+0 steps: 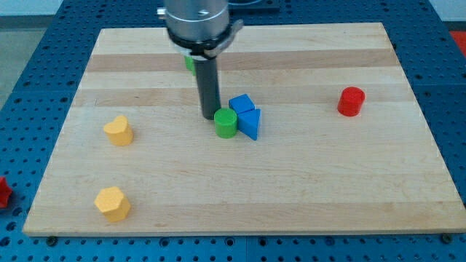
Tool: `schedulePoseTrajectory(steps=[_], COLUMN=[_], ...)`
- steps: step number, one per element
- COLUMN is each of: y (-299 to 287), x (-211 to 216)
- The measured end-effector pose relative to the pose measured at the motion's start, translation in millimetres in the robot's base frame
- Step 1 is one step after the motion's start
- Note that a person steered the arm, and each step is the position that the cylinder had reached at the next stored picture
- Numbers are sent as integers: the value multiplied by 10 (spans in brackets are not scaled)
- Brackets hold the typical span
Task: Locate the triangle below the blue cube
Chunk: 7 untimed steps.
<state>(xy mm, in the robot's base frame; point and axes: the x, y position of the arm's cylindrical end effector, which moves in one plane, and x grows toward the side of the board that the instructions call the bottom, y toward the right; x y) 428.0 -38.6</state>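
A blue cube [241, 103] sits near the middle of the wooden board [240, 189]. A blue triangle [250, 124] lies just below it, touching it. A green cylinder [226, 124] stands against the triangle's left side. My tip [210, 116] is on the board just left of and above the green cylinder, close to it, and left of the blue cube. The dark rod rises from there to the arm's head at the view's top.
A red cylinder [351, 101] stands at the right. A yellow heart-like block [118, 131] is at the left and a yellow hexagon-like block [112, 203] at the lower left. A green block [189, 62] is partly hidden behind the rod.
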Motion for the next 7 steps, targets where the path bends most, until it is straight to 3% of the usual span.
schedulePoseTrajectory(steps=[2,3,4,5,6,7], y=[1297,1104,1440,1756,512,-321], x=[0,66,208,610,739,738])
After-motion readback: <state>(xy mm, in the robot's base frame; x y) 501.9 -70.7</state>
